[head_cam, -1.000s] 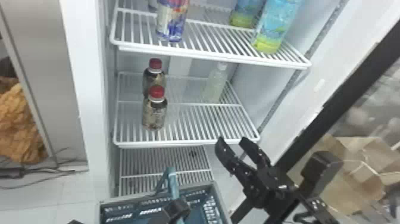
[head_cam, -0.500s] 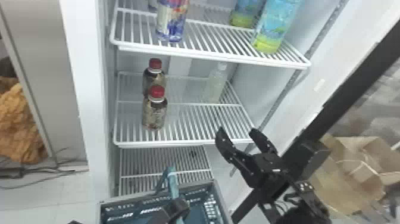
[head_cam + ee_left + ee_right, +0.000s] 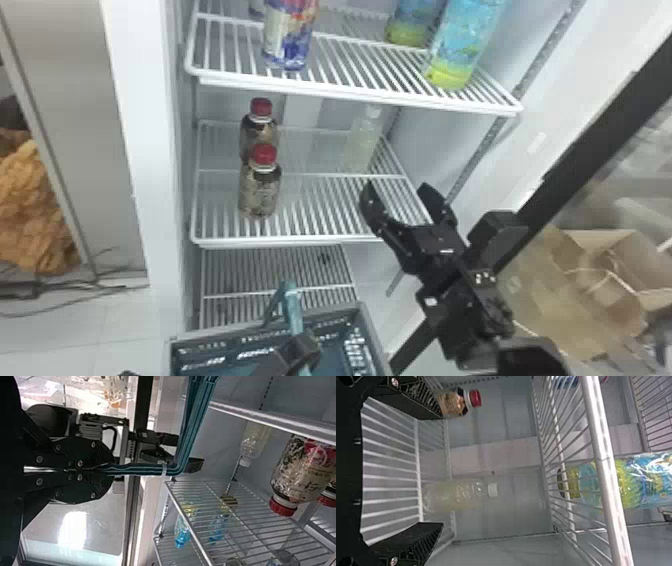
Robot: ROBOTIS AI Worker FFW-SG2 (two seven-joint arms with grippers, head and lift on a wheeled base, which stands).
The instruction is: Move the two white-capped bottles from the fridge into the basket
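Observation:
In the head view my right gripper (image 3: 397, 192) stands open over the front right of the middle fridge shelf, nothing between its fingers. Behind it, near the right wall, a clear white-capped bottle (image 3: 362, 140) is upright. The right wrist view has this bottle (image 3: 455, 494) just beyond the open right gripper (image 3: 435, 471), not touched. My left gripper (image 3: 295, 352), low in the head view, is shut on the teal handle of the basket (image 3: 369, 332); the left wrist view confirms the left gripper (image 3: 111, 470) closed around the handle (image 3: 138, 470).
Two red-capped bottles (image 3: 260, 192) stand at the shelf's left. Above, the upper shelf (image 3: 350, 94) holds a blue-and-white bottle (image 3: 289, 35) and blue-green bottles (image 3: 460, 47). The fridge door's dark frame (image 3: 565, 170) runs along the right, with cardboard boxes (image 3: 550, 290) beyond.
The right gripper has moved forward and up, from outside the shelf's front edge to over it, closer to the white-capped bottle. The left gripper and basket have stayed put.

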